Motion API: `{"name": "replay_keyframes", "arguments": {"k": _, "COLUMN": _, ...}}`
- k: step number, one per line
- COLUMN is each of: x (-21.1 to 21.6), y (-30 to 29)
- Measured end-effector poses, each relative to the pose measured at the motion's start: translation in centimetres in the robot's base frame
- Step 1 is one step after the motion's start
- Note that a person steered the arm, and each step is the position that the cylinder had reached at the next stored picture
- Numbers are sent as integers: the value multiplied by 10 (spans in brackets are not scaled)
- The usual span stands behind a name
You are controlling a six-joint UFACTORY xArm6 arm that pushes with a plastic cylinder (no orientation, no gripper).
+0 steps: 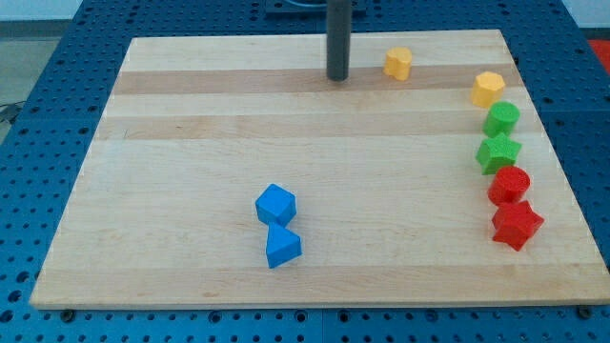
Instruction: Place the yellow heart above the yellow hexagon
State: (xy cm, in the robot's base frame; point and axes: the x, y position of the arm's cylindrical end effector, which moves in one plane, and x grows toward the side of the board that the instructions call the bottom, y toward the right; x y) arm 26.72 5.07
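Blue pair: nearest the camera, a blue block (283, 247) of unclear shape lies touching a blue cube-like block (275, 204) just above it; both sit far toward the view's bottom from the tip and slightly to its left.
Tip: the dark rod's lower end (337, 77) rests on the wooden board (172, 162) near the view's top edge, touching no block.
Claw state: the arm carries no claw, only the straight rod, so nothing is spread, pressed together or pinching.
Yellow heart: the yellow heart (398, 64) lies just to the view's right of the tip, apart from it and a little higher.
Yellow hexagon: the yellow hexagon (487, 89) sits well to the tip's right, near the board's right edge, slightly lower than the heart.
Right column: below the hexagon and far right of the tip run a green round block (501, 118), a green star (498, 152), a red round block (509, 184) and a red star (517, 225), each close to or touching the next.
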Motion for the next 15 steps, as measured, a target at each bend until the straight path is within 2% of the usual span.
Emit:
{"name": "replay_keyframes", "arguments": {"k": 1, "x": -14, "y": 40}}
{"name": "replay_keyframes", "arguments": {"k": 2, "x": -8, "y": 62}}
{"name": "replay_keyframes", "arguments": {"k": 3, "x": -5, "y": 64}}
{"name": "replay_keyframes", "arguments": {"k": 4, "x": -24, "y": 99}}
{"name": "replay_keyframes", "arguments": {"k": 5, "x": -26, "y": 98}}
{"name": "replay_keyframes", "arguments": {"k": 6, "x": -28, "y": 61}}
{"name": "replay_keyframes", "arguments": {"k": 8, "x": 14, "y": 54}}
{"name": "replay_keyframes", "arguments": {"k": 12, "x": 23, "y": 93}}
{"name": "replay_keyframes", "arguments": {"k": 15, "x": 25, "y": 149}}
